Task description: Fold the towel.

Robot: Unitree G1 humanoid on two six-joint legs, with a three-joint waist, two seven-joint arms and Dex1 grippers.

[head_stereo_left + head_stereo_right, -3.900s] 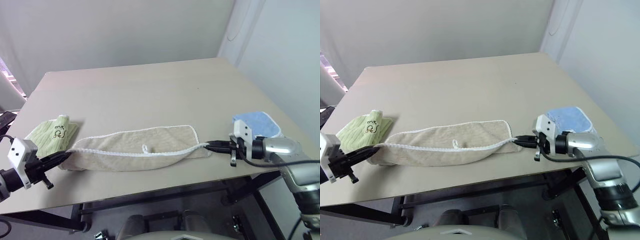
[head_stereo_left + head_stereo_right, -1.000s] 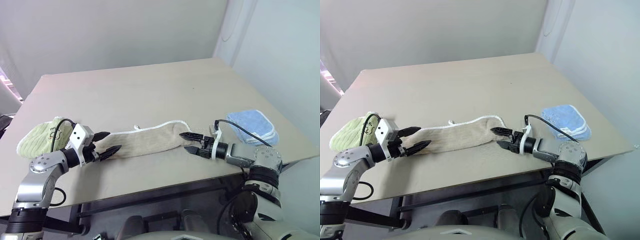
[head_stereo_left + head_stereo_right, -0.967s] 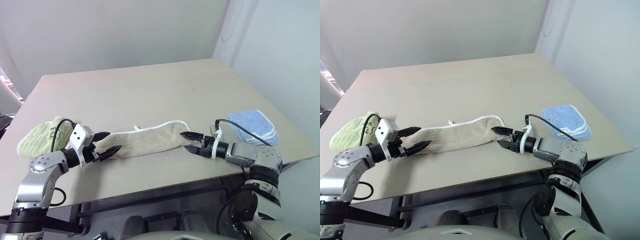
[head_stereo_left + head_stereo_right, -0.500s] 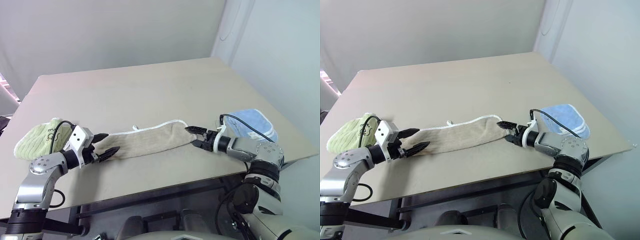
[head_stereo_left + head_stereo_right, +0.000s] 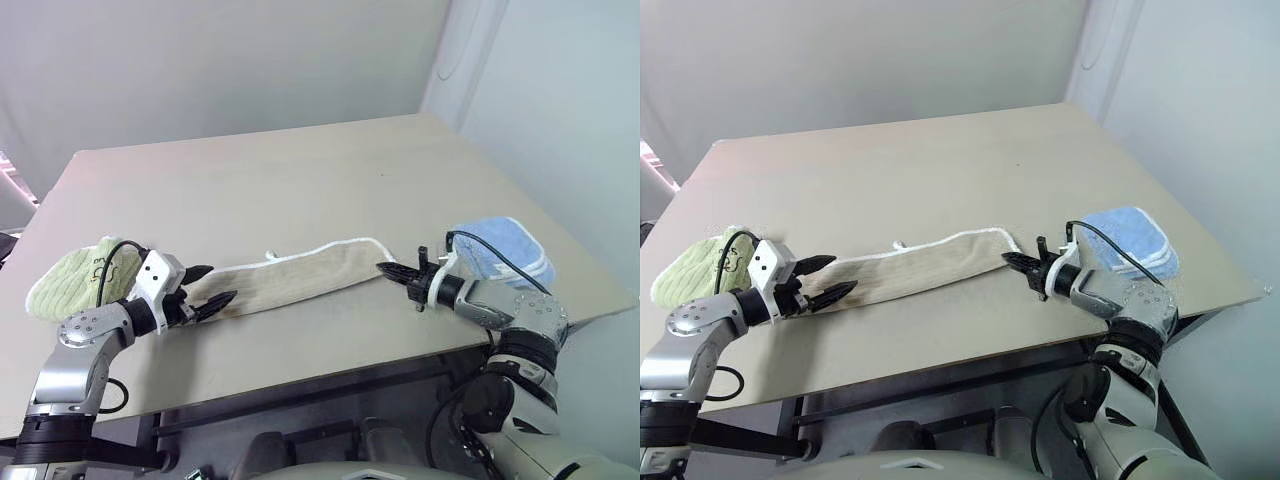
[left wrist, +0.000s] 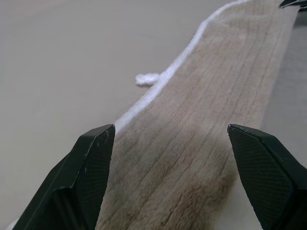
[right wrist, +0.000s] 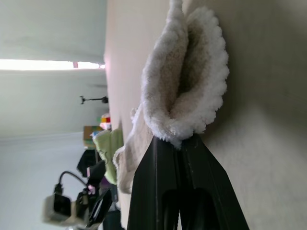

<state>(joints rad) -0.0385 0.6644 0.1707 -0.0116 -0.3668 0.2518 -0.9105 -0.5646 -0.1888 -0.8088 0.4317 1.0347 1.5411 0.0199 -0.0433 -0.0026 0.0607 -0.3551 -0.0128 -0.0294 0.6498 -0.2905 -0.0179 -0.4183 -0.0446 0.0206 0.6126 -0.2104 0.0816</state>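
Pinching the towel's (image 5: pixel 300 280) right end, the right gripper (image 5: pixel 388 269) has its fingers pressed together on the terry edge, while the left gripper (image 5: pixel 208 288) sits at the other end with fingers (image 6: pixel 93 165) spread to either side of the cloth, not yet closed. The towel lies as a long narrow band across the near part of the desk (image 5: pixel 300 180), between a green folded towel (image 5: pixel 70 283) at the left edge and a blue folded towel (image 5: pixel 505 253) at the right.

The right hold looks shallow, only on the fringe, so a pull could slip it free; and if the left fingers close off-centre they may catch one layer only, letting the fold open.

A second ago the right fingers were open beside the towel end; now they are clamped on it. The left fingers are as wide as before.
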